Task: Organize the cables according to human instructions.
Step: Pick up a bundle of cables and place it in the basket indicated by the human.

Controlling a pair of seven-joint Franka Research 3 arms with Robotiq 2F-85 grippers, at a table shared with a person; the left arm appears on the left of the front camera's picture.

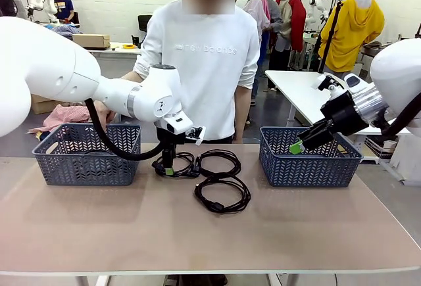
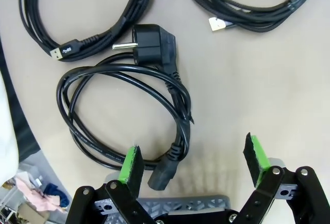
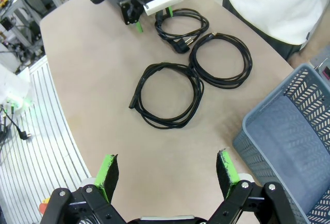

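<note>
Black cord coils (image 1: 210,175) cluster mid-table, grey baskets (image 1: 85,164) at 9 and 3 o'clock. Left gripper (image 2: 193,149) wide open, empty, over plug-end coil (image 2: 181,105). Right gripper (image 3: 166,159) wide open, empty, coils at 12 o'clock.

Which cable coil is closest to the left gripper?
The coil with the round two-pin plug. It lies directly under the open left gripper, with its socket end between the fingers. The other coils lie farther off.
</note>
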